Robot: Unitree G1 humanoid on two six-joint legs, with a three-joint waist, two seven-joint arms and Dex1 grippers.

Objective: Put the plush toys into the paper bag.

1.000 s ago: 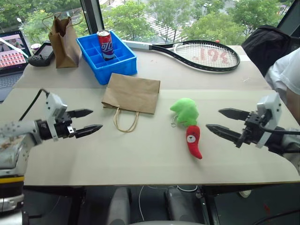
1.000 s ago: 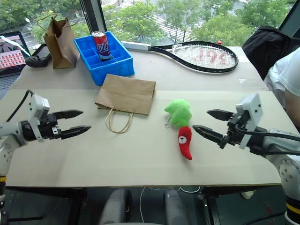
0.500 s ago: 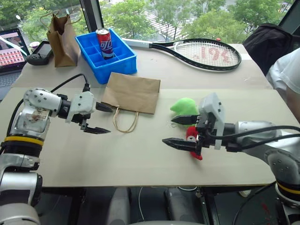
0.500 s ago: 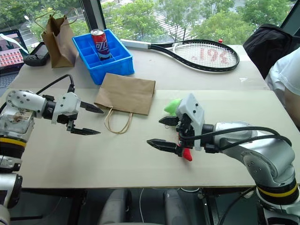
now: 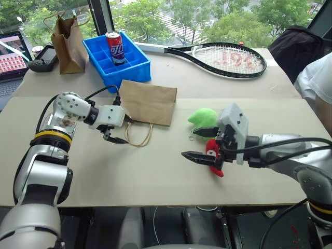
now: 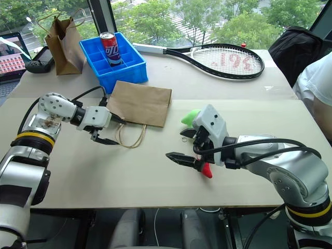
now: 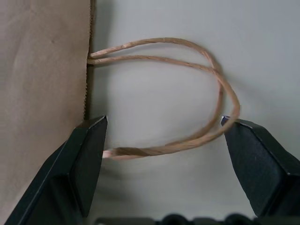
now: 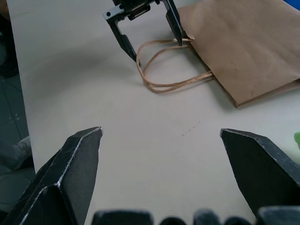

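Near the middle of the pale beige desk [image 5: 155, 176], the wide light-brown kraft paper bag [image 5: 148, 101] lies flat and closed. Its twisted tan cord handles [image 7: 187, 93] sit between the open, empty jaws of the left gripper [image 5: 120, 130]; a bad pinch may only drag the bag. The right gripper [image 5: 199, 144], wide open and empty, hovers at the fluffy lime-green plush [image 5: 205, 118] and the red chili-pepper plush [image 5: 213, 153] and could knock them toward the desk's near edge.

Red characters that look like "1dt" or "194" are stencilled across the strings of the tennis racket [image 5: 228, 58], and the red soda can [image 5: 115, 47] carries white lettering too small to read.
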